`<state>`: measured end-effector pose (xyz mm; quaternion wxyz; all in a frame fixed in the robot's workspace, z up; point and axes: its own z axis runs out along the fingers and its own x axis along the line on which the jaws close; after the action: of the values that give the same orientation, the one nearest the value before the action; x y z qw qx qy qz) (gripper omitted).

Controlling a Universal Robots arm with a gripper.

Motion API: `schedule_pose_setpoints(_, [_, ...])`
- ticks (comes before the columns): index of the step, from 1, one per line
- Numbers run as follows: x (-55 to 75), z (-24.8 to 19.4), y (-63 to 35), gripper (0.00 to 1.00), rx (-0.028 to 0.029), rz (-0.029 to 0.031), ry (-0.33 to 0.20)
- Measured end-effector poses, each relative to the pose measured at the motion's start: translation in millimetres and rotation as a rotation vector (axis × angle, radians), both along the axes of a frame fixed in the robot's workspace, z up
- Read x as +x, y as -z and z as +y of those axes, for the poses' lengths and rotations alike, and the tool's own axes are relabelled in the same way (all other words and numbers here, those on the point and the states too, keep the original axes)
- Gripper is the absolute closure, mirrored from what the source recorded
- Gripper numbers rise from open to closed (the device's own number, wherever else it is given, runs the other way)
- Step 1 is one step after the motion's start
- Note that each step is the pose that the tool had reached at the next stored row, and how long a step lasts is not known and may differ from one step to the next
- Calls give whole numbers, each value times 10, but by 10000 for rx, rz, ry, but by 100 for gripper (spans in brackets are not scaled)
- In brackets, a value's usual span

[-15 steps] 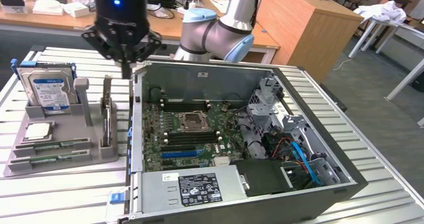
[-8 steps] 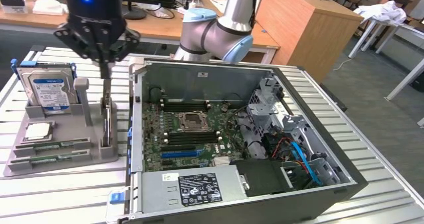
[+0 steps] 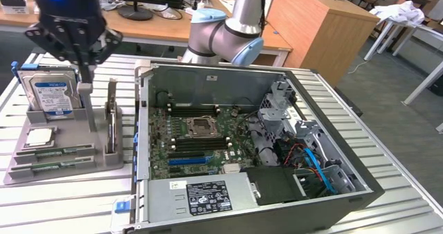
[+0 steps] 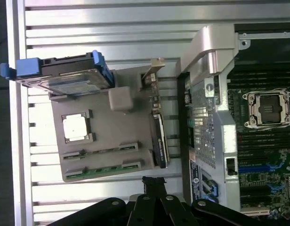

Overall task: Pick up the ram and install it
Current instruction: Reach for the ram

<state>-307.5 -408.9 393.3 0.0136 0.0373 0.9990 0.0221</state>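
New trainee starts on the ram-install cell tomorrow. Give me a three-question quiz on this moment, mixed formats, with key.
1. True or false: the hard drive lies inside the computer case.
2. The gripper hangs over: A the grey holder; B the motherboard; C the power supply.
3. What does the gripper hold?
Key: 1 false, it stands in the holder, outside the case. 2 A. 3 nothing; it is shut and empty.

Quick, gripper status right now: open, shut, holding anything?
Gripper: shut, nothing held, hovering over the grey parts holder.
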Motion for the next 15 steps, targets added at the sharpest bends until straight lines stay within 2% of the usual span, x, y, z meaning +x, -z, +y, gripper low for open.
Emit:
schedule_pose_setpoints(3, [-108,-5,1,90,1,-1,3])
schedule_pose_setpoints(10, [-112,-6,0,90,0,-3,0])
schedule_pose_setpoints(15, [-332,-6,2,90,1,-2,1])
